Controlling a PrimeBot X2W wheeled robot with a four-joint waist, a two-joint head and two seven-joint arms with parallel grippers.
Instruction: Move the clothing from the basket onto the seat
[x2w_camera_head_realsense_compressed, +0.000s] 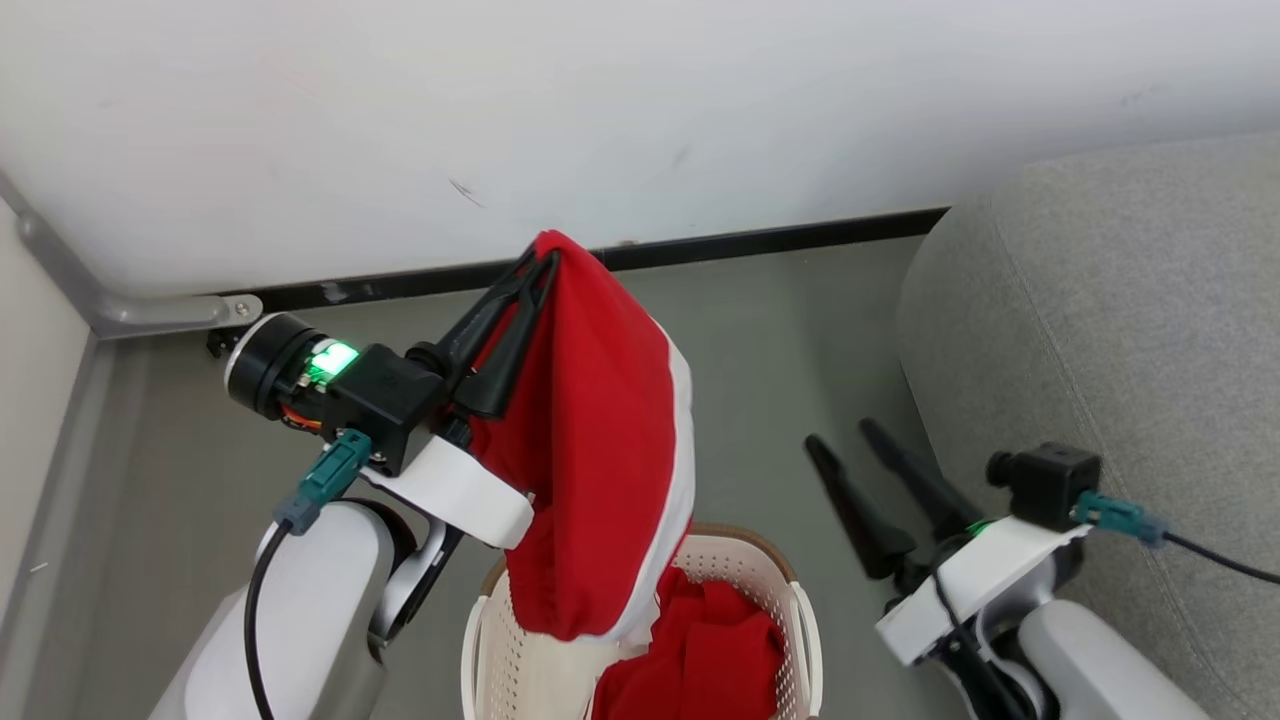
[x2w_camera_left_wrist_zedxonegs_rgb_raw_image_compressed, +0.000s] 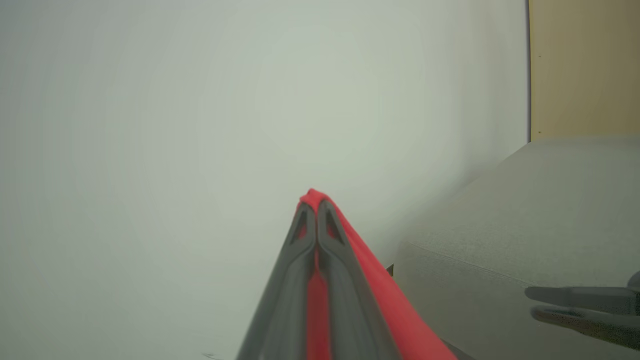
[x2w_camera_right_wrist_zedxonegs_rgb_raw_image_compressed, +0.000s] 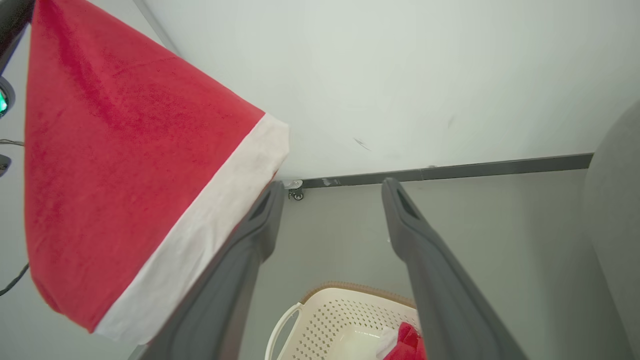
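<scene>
My left gripper is shut on the top of a red garment with a white edge, which hangs high over the basket. The left wrist view has the closed fingers with red cloth pinched between them. More red clothing lies inside the cream-white perforated basket. My right gripper stands open and empty to the right of the basket, beside the light-grey seat. From the right wrist view the hanging garment is at the left.
A white wall with a dark baseboard stands close behind. A grey rail and bracket run along the left corner. Grey floor lies between basket and seat. The seat fills the right.
</scene>
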